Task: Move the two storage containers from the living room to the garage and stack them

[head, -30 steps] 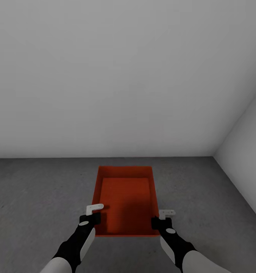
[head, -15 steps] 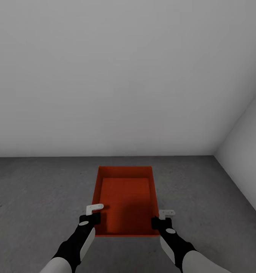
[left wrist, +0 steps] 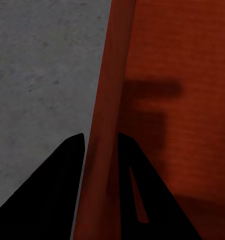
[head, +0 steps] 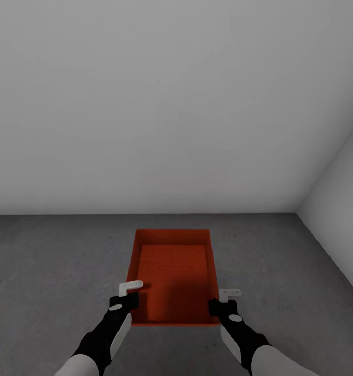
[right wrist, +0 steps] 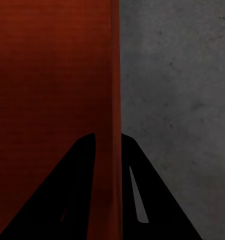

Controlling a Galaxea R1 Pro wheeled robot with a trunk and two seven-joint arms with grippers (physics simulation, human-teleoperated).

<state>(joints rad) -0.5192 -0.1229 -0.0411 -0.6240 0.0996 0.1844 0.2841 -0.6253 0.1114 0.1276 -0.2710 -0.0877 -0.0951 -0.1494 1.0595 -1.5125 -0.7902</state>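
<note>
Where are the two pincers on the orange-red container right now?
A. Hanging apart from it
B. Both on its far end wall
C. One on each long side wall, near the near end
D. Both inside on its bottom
C: the left pincer and right pincer each straddle a long side wall of the storage container, one finger outside and one inside.

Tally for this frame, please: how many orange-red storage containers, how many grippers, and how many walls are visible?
Orange-red storage container: 1, on the dark grey floor
Grippers: 2, the left gripper and right gripper, each straddling a side wall of the container
White-grey walls: 2, the back wall and the side wall
Total: 5
</note>
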